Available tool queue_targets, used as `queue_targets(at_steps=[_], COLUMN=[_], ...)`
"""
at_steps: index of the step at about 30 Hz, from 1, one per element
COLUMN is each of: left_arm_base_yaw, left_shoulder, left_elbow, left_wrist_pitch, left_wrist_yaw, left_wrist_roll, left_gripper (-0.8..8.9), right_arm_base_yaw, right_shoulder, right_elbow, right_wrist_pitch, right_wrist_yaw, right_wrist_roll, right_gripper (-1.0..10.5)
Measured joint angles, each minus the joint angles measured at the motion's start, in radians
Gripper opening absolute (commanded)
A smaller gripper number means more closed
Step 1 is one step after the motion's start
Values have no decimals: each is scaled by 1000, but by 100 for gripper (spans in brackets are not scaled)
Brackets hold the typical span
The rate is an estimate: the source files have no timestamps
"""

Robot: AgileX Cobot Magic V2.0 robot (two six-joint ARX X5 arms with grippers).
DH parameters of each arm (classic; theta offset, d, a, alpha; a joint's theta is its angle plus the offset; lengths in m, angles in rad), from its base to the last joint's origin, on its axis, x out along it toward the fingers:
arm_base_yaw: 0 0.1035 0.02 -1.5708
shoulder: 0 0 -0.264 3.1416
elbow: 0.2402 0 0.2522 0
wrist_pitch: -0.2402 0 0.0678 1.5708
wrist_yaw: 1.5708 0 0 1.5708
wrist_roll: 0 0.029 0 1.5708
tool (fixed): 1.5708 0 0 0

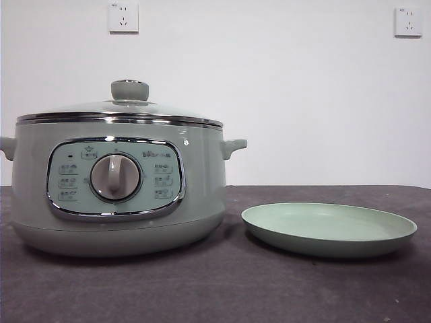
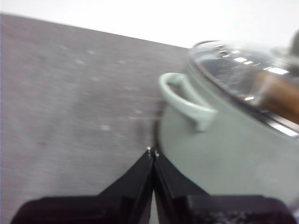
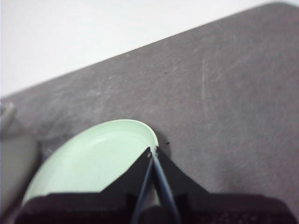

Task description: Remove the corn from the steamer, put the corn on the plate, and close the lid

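Steamer [image 1: 118, 195] sits on dark grey surface [image 1: 222, 289], lid [image 1: 121, 111] on, knob up. Plate [image 1: 328, 230] just beside steamer at 3 o'clock in front view, bare, not touching. Orange-brown shape under glass in left wrist view, likely corn [image 2: 275, 95], blurred. Left claw [image 2: 153, 152] pinched together, holding nothing, near steamer side handle [image 2: 187, 100]. Right claw [image 3: 153, 151] pinched together, holding nothing, above plate rim.
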Motion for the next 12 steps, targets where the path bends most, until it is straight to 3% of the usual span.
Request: queue_targets(at_steps=[5, 12], left_arm_base_yaw=[0, 0], left_shoulder=[0, 7], left_elbow=[0, 48], left_wrist_pitch=[11, -54], left_wrist_yaw=[64, 67], left_wrist_roll=[-84, -106], left_gripper=[-7, -7], right_arm_base_yaw=[0, 0], right_shoulder=[0, 58], right_elbow=[0, 92], right_wrist_pitch=[-1, -42], right_wrist_yaw=[0, 0], right_wrist_roll=[84, 89], right_gripper=[-10, -10])
